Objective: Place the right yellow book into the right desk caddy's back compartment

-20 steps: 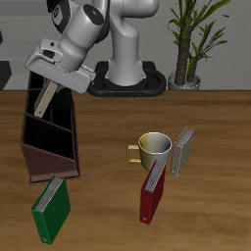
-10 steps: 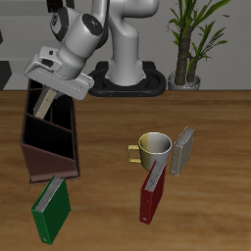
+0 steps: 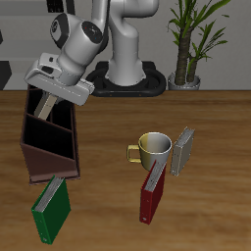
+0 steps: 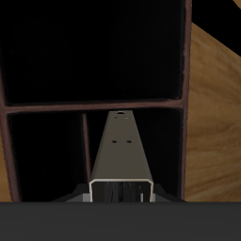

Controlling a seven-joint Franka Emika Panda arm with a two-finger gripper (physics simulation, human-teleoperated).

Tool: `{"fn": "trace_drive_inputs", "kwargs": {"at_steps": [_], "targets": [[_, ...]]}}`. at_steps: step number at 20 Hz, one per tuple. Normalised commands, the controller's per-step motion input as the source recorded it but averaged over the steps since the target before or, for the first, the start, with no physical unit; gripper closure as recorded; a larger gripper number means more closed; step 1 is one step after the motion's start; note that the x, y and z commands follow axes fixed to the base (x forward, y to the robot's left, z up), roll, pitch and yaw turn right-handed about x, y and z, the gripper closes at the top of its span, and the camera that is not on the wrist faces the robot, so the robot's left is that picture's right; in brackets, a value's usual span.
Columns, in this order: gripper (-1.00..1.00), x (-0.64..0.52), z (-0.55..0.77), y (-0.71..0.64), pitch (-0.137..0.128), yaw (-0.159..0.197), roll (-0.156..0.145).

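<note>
hanging over the far end of the right desk caddy (image 3: 49,145), the gripper (image 3: 49,96) pinches the right yellow book (image 3: 45,106), whose lower end dips into the back compartment (image 3: 47,113). this outside view also shows a green book (image 3: 51,211) leaning at the caddy's near end, a mug (image 3: 153,149), a red book (image 3: 151,195) and a second yellow book (image 3: 182,151). the wrist view shows only the book's spine running down into the dark bay (image 4: 94,47), with dividers and table wood beside.
</note>
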Motion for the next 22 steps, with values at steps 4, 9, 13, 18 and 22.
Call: {"fn": "trace_drive_inputs", "kwargs": {"at_steps": [4, 9, 13, 18, 22], "targets": [[1.00, 0.08, -0.13, -0.01, 0.025, 0.004, -0.005], [1.00, 0.05, -0.07, -0.03, 0.016, -0.006, -0.010], [1.00, 0.07, -0.03, -0.06, 0.006, -0.005, -0.013], [-1.00, 0.06, -0.08, -0.13, 0.022, -0.003, -0.033], [-1.00, 0.05, 0.00, -0.02, 0.012, -0.012, 0.005]]}}
